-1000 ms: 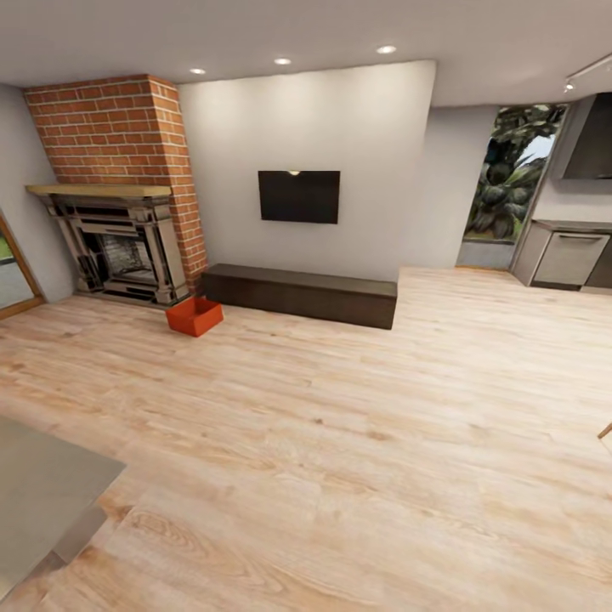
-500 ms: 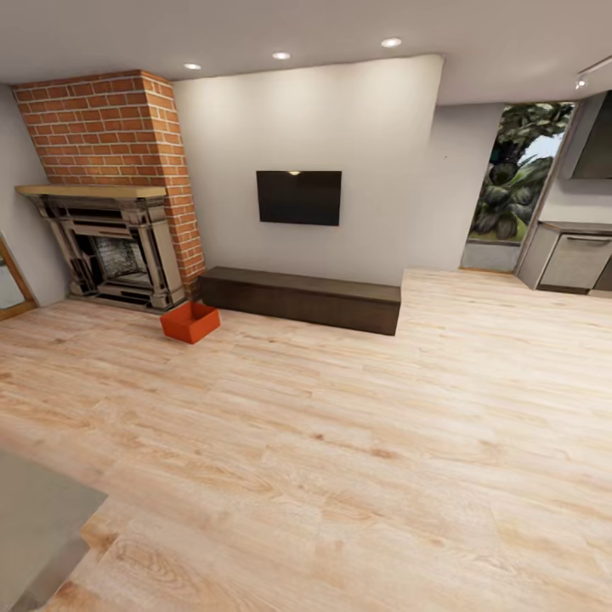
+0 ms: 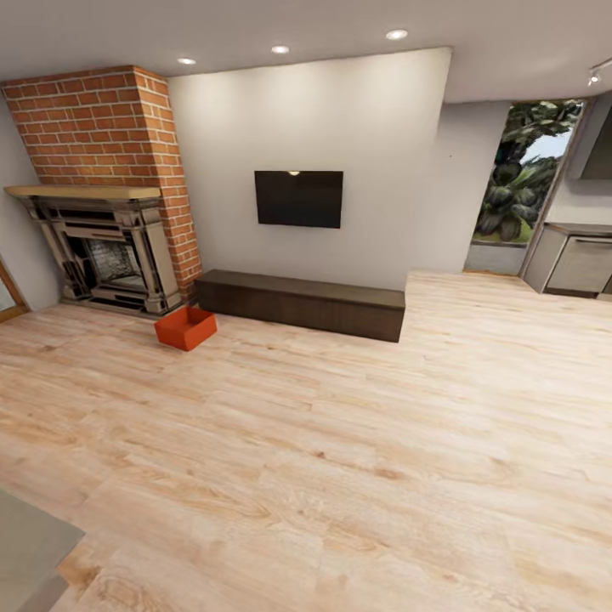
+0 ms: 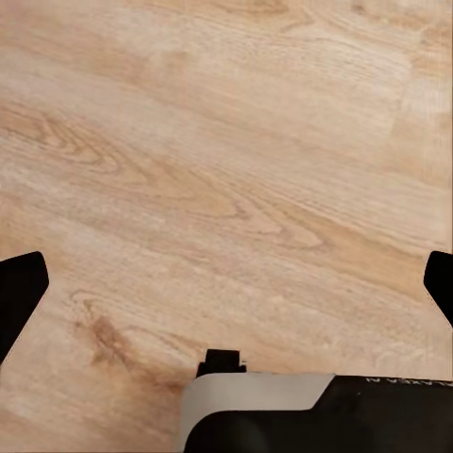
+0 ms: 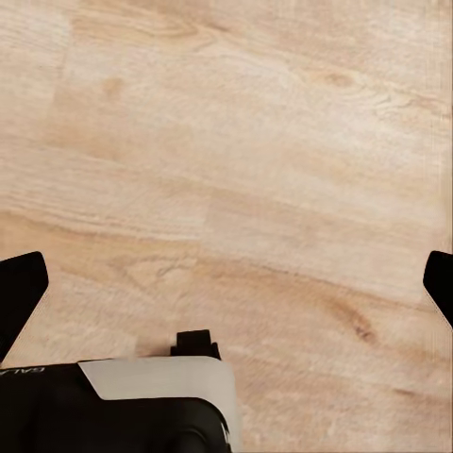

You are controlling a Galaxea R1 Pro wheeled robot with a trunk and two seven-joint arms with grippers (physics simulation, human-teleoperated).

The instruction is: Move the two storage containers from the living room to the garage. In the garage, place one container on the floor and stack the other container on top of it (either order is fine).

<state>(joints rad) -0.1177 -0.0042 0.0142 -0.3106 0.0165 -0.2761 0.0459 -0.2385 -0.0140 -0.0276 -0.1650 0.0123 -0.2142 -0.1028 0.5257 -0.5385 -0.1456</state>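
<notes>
- Left end effector (image 4: 226, 283): in the left wrist view its two dark fingertips sit at the far left and right edges of the frame, so it's spread wide with nothing between them, just bare plank floor (image 4: 236, 160) underneath.
- Right end effector (image 5: 226, 283): same deal in the right wrist view, tips wide apart at the frame edges and holding nothing.
- One orange-red container (image 3: 185, 327) is in the head view, left of centre, about halfway up the frame. It's sitting on the wood floor just in front of the fireplace (image 3: 106, 255) and right off the left end of the long dark bench (image 3: 302, 303). Can't spot the second container from here.
- The bit that matters: the container is well ahead of the robot and off to the left, with a big stretch of open floor in between. Neither arm is anywhere near it, so I'd say this is still the driving-up stage, nothing grabbed yet.
- It looks turned at an angle, its long side seeming to run diagonally from lower left to upper right, though it's small at this range.
- Since it sits left of centre, the left arm seems the nearer one unless the base squares up first.
- Grey slab (image 3: 30, 544) in the lower left corner; can't tell what it is.
</notes>
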